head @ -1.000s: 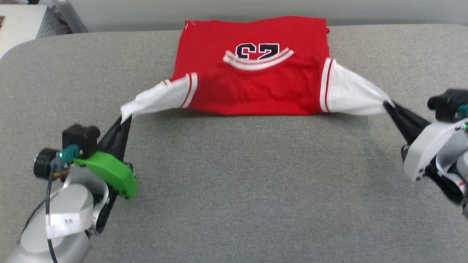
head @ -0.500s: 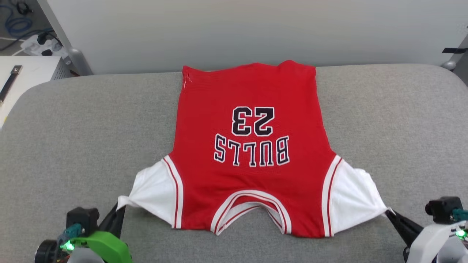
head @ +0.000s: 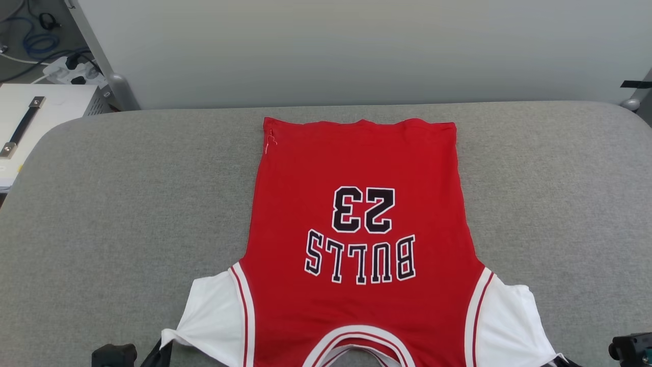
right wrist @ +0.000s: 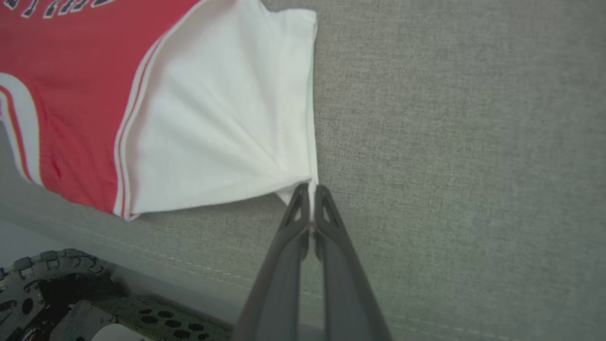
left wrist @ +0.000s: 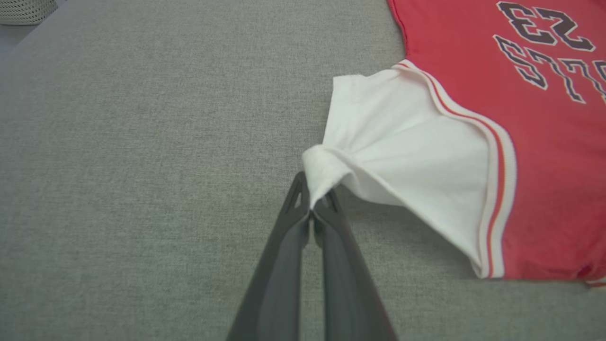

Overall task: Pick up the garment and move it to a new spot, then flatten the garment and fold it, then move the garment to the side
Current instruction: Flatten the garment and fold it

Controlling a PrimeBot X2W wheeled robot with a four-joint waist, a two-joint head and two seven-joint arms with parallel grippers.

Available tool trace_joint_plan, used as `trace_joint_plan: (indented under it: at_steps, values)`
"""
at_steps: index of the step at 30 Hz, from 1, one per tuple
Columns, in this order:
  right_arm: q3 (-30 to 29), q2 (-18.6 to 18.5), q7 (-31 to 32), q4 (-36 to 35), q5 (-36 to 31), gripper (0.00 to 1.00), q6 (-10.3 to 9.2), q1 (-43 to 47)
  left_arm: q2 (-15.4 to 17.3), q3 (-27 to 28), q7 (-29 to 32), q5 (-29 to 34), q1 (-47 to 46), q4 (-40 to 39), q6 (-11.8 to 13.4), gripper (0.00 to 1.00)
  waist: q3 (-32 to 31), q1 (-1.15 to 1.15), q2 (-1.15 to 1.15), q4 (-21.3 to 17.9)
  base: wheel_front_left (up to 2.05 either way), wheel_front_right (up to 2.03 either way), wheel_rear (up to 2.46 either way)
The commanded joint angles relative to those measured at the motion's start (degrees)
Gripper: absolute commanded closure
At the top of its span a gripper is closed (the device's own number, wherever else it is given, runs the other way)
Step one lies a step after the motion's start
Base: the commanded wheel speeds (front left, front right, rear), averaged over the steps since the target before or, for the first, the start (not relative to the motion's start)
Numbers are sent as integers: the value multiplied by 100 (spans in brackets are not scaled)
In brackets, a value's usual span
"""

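Note:
The garment [head: 356,229], a red T-shirt with white sleeves and upside-down "BULLS 23" lettering, lies spread flat on the grey cloth table [head: 127,204], its collar toward me at the head view's bottom edge. In the left wrist view my left gripper [left wrist: 312,208] is shut on the bunched tip of one white sleeve [left wrist: 407,147]. My right gripper [right wrist: 310,199] is shut on the hem corner of the other white sleeve [right wrist: 218,128], close to the table's front edge. Both sleeves are pulled taut outward.
Behind the table stands a pale wall [head: 356,51]. A white box with a black handle [head: 30,117] and a power strip with cables [head: 71,69] sit at the far left. The table's seamed front edge [right wrist: 142,265] and part of my base [right wrist: 71,303] show below the right sleeve.
The garment, doubled over a second ago, now lies open and flat with its print up. Both grippers drew the sleeves toward me. The head camera has also shifted, so the grippers sit lower in view.

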Motion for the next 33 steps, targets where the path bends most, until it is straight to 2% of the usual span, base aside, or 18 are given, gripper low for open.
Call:
trace_joint_plan:
  at_steps: [1,2,3,4,5,13,20,26,30,33]
  values:
    - [-116,57,48,-56,-69,100,-4,79,-5,67,-34,106,82,-31,69,100,10,1,0,21,0,0,0]
    - [-214,105,88,-102,-111,97,-4,93,-12,75,-34,149,78,-63,80,100,12,1,0,31,0,0,0]
    - [-293,142,117,-141,-154,59,-4,93,-22,84,-34,184,64,-100,85,100,15,1,0,40,0,0,0]
    - [-389,192,160,-202,-219,13,-4,81,-37,105,-34,226,41,-154,95,100,22,1,0,50,0,0,0]
    - [-657,339,247,-372,-401,0,-4,-28,-96,144,-34,320,-20,-283,137,100,42,1,0,56,0,0,0]
    - [-1641,569,487,-1223,-808,0,-4,-461,-323,390,-34,653,-164,-742,280,100,237,1,0,191,0,0,0]
    - [-2451,544,1040,-1968,-1119,0,-4,-1521,-688,750,-34,1093,-366,-1122,277,100,693,1,0,550,0,0,0]
    - [-2445,243,2132,-2114,-1154,0,-4,-2872,-1059,899,-34,1462,-703,-1262,65,100,1301,1,0,920,0,0,0]
    - [-2087,-45,3091,-1689,-1053,0,-4,-3872,-1419,1021,-34,1661,-901,-1301,-97,100,1700,1,0,1167,0,0,0]
    - [-1841,-109,3806,-1321,-946,0,-4,-4546,-1696,1113,-34,1812,-1028,-1329,-237,100,1997,1,0,1334,0,0,0]
